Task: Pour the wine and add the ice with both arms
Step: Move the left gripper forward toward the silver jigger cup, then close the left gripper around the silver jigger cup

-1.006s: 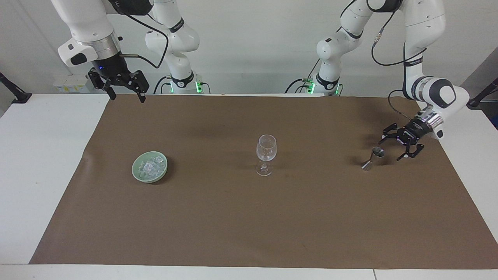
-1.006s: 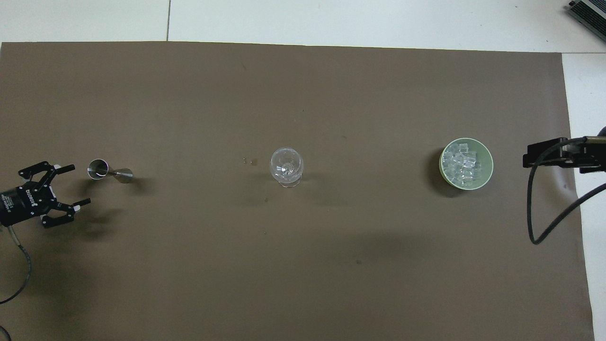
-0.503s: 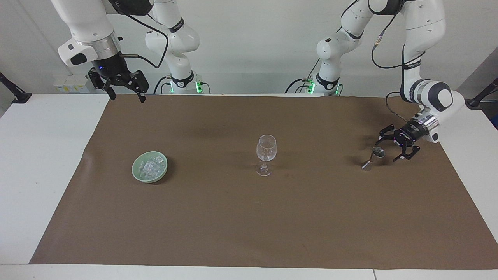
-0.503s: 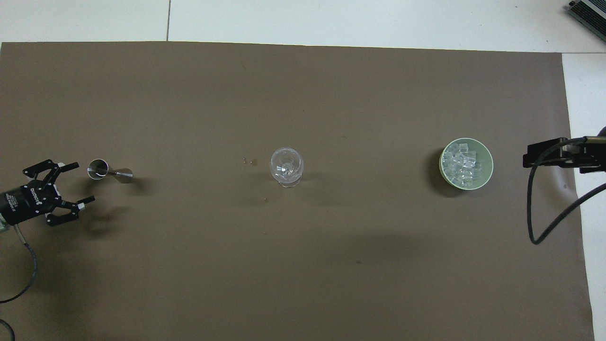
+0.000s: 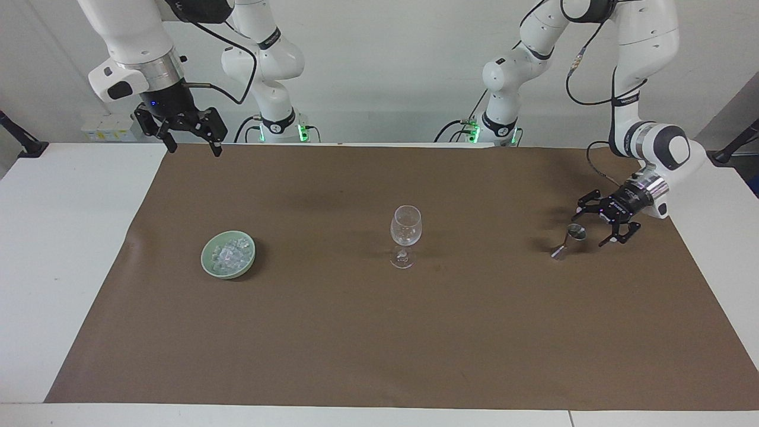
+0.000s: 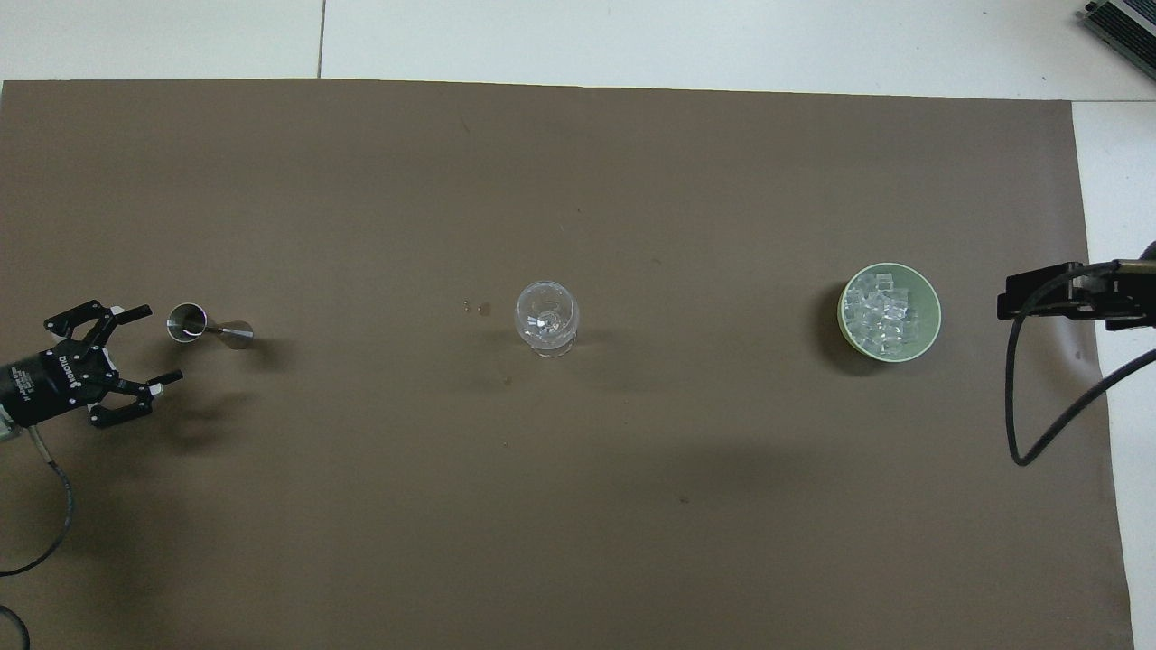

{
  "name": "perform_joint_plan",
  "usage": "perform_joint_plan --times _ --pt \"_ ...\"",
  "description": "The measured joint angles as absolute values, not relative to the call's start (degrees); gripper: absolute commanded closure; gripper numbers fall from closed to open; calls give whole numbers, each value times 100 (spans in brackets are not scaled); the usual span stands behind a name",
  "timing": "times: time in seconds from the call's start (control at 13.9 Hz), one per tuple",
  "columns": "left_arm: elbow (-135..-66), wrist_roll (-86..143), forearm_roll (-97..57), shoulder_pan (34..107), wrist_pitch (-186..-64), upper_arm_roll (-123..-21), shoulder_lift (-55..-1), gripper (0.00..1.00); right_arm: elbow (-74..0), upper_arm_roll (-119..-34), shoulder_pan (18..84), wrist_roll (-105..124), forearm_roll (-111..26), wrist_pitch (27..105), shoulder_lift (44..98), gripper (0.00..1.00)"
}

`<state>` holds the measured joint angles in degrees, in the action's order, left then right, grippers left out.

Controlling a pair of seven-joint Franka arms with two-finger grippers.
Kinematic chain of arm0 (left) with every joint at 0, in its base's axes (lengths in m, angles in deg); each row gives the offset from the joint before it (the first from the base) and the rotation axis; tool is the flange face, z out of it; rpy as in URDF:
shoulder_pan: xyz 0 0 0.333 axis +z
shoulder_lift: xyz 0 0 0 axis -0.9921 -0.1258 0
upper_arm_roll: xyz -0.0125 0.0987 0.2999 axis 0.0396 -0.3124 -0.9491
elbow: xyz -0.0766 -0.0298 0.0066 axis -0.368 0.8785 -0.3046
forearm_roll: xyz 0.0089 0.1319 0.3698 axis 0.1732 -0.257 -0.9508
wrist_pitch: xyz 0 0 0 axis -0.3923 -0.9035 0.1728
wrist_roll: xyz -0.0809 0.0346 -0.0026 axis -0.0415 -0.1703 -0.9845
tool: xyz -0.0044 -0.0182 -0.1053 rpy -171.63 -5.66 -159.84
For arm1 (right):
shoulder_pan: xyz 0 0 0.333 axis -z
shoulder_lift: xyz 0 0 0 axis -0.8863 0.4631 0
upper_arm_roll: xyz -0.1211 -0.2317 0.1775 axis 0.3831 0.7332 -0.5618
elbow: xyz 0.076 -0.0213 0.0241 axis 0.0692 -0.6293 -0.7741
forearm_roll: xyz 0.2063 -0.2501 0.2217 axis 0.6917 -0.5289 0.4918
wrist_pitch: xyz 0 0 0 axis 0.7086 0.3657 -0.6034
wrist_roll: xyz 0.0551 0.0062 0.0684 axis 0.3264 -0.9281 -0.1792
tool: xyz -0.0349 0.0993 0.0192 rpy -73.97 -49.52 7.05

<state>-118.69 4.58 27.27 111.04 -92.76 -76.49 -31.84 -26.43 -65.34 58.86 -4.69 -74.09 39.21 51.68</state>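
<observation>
Facing view: the left gripper [image 5: 587, 227], fingers spread, sits beside the jigger [image 5: 568, 239] and should straddle its waist squarely before pinching; the right gripper [image 5: 188, 142], also spread, waits.

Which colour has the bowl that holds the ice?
Pale green bowl; the overhead view shows it best.

the left claw [image 6: 147, 345] carries white lettering, too small to read.

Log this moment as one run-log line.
left tool: open beside small steel jigger | right tool: open, waiting | clear stemmed wine glass: upright
</observation>
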Motion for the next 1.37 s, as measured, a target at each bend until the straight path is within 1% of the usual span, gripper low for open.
perform_joint_plan --times 0.79,1.37 --pt "-11809 460 2826 11104 -9056 -7629 -3228 0 -2643 -6534 5886 -469 -7409 3921 5168 0" --pt "-11502 593 2905 11317 -8572 -7647 -3817 0 -2643 -6534 5886 -469 -7409 3921 5168 0"
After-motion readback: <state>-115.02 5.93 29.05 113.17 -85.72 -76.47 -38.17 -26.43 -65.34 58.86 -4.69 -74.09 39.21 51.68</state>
